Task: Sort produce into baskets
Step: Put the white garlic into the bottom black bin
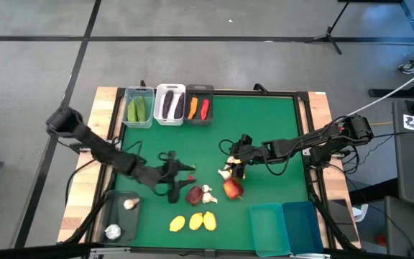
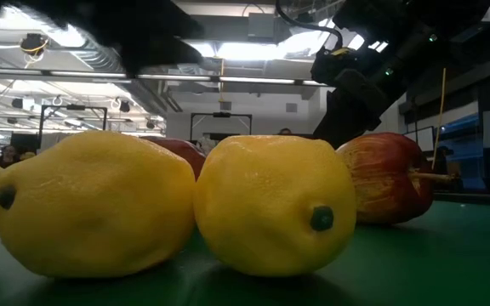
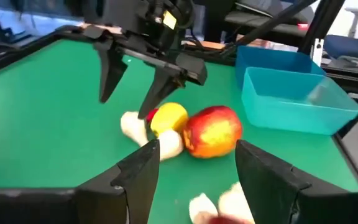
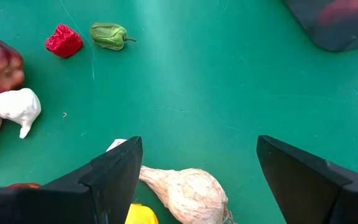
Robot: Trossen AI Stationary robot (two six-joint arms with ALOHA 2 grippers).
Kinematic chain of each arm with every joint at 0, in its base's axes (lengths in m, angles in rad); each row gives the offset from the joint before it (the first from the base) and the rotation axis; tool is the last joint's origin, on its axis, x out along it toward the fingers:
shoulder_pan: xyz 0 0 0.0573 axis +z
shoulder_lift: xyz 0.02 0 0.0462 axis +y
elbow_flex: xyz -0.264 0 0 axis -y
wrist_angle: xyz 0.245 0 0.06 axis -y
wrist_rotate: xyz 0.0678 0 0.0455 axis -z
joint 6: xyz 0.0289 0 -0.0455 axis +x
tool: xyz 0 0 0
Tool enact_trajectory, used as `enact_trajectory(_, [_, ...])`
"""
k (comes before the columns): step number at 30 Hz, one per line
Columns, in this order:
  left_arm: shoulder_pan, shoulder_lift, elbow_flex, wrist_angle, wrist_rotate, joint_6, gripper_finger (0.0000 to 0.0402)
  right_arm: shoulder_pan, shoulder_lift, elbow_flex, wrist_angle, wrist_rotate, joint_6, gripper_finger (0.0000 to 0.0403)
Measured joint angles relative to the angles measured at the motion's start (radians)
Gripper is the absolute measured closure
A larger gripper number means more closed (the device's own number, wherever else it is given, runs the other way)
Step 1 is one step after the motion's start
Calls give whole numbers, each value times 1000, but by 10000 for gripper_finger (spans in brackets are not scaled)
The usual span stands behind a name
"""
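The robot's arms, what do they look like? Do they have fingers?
Both arms are dark, nearly black, thin and jointed, with black cables trailing off them. The left gripper has two flat, wedge-shaped black fingers. The right gripper has the same two dark wedges, and seen from the other arm it carries a small yellow label on its body.

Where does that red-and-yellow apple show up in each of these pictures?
High view: the apple lies right of centre on the green mat.
Low view: at right, behind the lemons.
Left wrist view: near the centre.
Right wrist view: not clearly in it.
Shared landmark: the garlic bulb nearby.
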Motion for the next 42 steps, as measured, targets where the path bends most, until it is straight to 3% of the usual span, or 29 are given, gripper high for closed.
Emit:
enact_trajectory(6, [86, 173, 111, 15, 176, 91, 196, 0, 0, 0, 1, 0, 0, 86])
enact_trajectory(15, [100, 329, 290, -48, 249, 202, 196, 0, 0, 0, 3, 32, 19, 86])
enact_trajectory(42, [138, 346, 368, -225, 419, 218, 196, 0, 0, 0, 3, 43, 30, 86])
